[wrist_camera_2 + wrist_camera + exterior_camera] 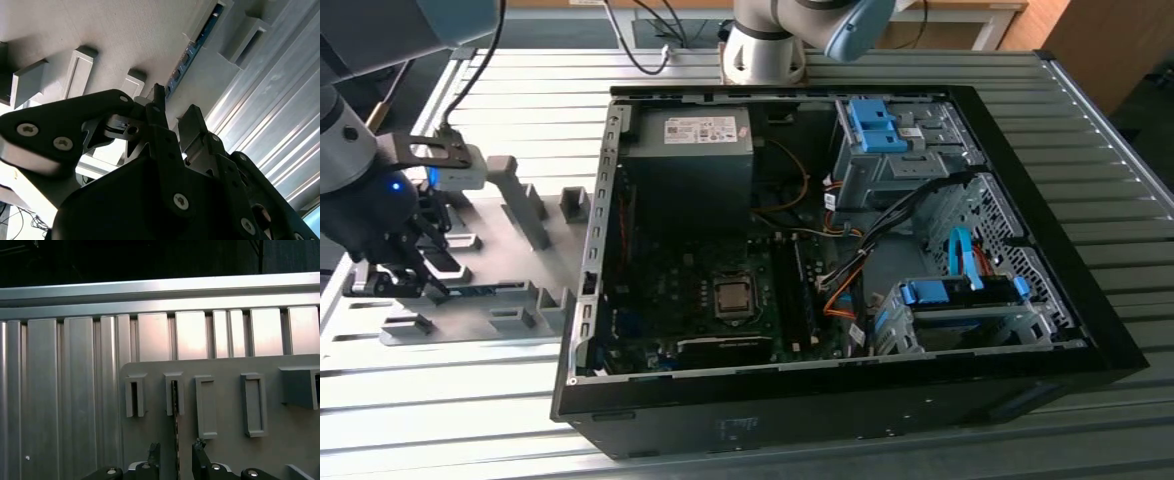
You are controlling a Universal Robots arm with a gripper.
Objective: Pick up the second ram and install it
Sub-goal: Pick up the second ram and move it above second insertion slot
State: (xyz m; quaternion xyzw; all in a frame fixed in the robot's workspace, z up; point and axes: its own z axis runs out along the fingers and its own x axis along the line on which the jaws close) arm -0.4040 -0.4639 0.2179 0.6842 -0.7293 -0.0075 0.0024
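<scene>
— Grey plastic is where it sits: the second ram stands on its long edge in the fixture plate. That plate lies on the ribbed aluminium surface at the exterior view's left, just beside the open PC case.

— And the end effector?

— Low over that plate, at one end of the stick. In the first wrist view the second ram shows as a thin dark-green line. It comes out of a slotted block and passes between the two fingers.

— Pinching it?

— No. The end effector is spread, with one finger on each side. A sliver of plate shows between each finger and the board, so I see no contact.

— Does the other camera agree?

— In the second wrist view the second ram is blue-green with small dark chips. It runs along the plate toward the end effector, and its near end lies by the tip of the darker finger. The gap between the tips is plain there too.

— The case itself?

— Lid off, motherboard exposed.
</scene>
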